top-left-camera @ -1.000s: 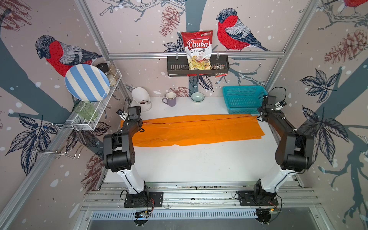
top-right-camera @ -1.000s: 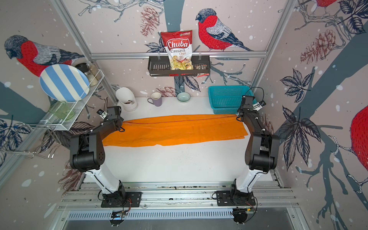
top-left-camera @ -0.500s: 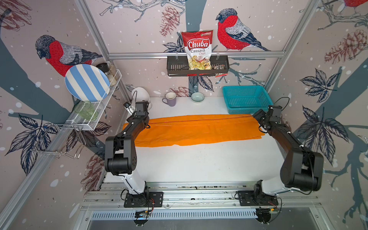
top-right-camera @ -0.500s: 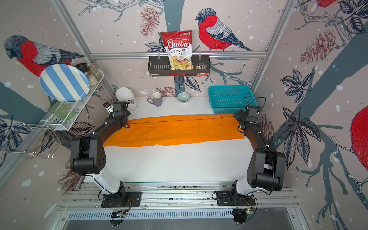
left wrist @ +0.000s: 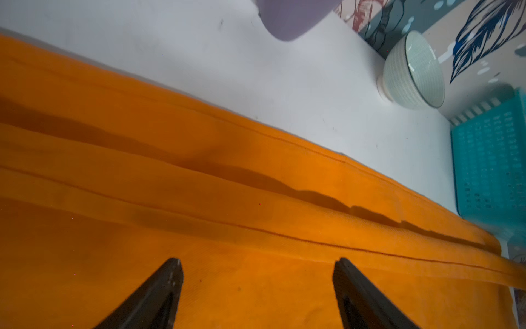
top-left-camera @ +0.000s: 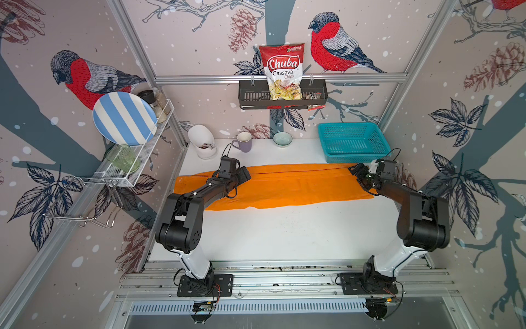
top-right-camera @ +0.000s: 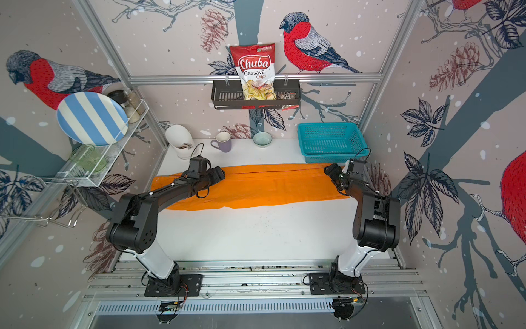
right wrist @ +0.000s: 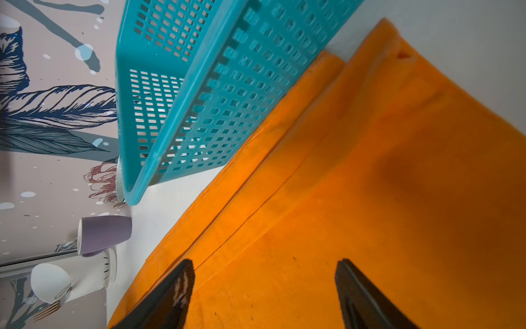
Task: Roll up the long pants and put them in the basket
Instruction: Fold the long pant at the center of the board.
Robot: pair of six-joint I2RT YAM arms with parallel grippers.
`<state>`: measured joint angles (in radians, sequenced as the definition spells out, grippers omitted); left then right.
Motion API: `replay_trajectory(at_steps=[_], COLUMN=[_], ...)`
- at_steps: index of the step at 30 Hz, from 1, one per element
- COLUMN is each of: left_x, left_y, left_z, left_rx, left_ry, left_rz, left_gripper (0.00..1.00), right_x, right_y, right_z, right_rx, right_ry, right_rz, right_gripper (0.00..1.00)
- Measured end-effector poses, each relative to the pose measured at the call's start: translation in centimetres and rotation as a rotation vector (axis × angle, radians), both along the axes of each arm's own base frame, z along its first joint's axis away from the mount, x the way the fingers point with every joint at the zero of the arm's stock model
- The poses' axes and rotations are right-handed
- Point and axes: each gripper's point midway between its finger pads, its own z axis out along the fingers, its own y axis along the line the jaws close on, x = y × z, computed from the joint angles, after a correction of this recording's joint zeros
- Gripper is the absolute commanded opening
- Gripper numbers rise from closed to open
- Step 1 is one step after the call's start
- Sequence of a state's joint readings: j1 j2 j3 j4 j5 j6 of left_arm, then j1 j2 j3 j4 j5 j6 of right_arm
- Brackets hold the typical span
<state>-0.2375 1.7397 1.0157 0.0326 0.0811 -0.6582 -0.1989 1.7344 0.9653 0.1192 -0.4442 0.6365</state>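
Both arms have swung inward, and I see each set of jaws spread apart, gripping nothing: left end effector (top-left-camera: 244, 175) over the long pants (top-left-camera: 284, 186) centre-left, right end effector (top-left-camera: 358, 175) at their right end. They lie flat across the counter (top-left-camera: 284, 233) mid-frame, so rolling hasn't begun. Behind, the teal basket (top-left-camera: 355, 157) looks empty; a white holder (top-left-camera: 200, 136) keeps cutlery; the wall rack (top-left-camera: 252, 96) holds a chips bag (top-left-camera: 283, 68).
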Motion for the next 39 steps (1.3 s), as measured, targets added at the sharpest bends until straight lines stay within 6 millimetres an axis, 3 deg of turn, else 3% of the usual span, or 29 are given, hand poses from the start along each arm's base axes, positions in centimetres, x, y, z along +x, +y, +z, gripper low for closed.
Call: replay_trajectory(at_steps=[3,8,14,23,29,34,39], left_x=[-0.1,-0.3,1.2,6.0,8.4,10.4,10.9], left_y=[-2.0,-3.3,-5.1,-6.6,-7.0,-6.9,-7.5], left_z=[-0.7,-1.9,-2.5,-1.0,-2.2,-1.7,-0.3], left_rx=[-0.048,-0.075,-0.109,-0.147,-0.136,-0.116,-0.070], left_ry=[0.022,0.059,0.062,-0.032,-0.042,-0.074,-0.106], left_rz=[-0.043,-0.059,-0.075,-0.062,-0.045,-0.016,-0.025], left_gripper=[0.85,0.85,0.85,0.85,0.84,0.84,0.84], right_x=[0.6,1.3,1.4,1.4,1.6,1.9,2.3], right_y=[0.2,0.6,1.1,1.7,2.0,2.2,1.8], right_z=[0.1,0.6,0.8,1.5,1.1,1.1,1.7], right_rx=[0.012,0.019,0.033,0.036,0.042,0.044,0.031], right_ry=[-0.010,-0.034,-0.041,-0.062,-0.060,-0.060,-0.074], right_rz=[0.012,0.030,0.036,0.054,0.058,0.064,0.057], right_gripper=[0.82,0.82,0.82,0.83,0.83,0.83,0.83])
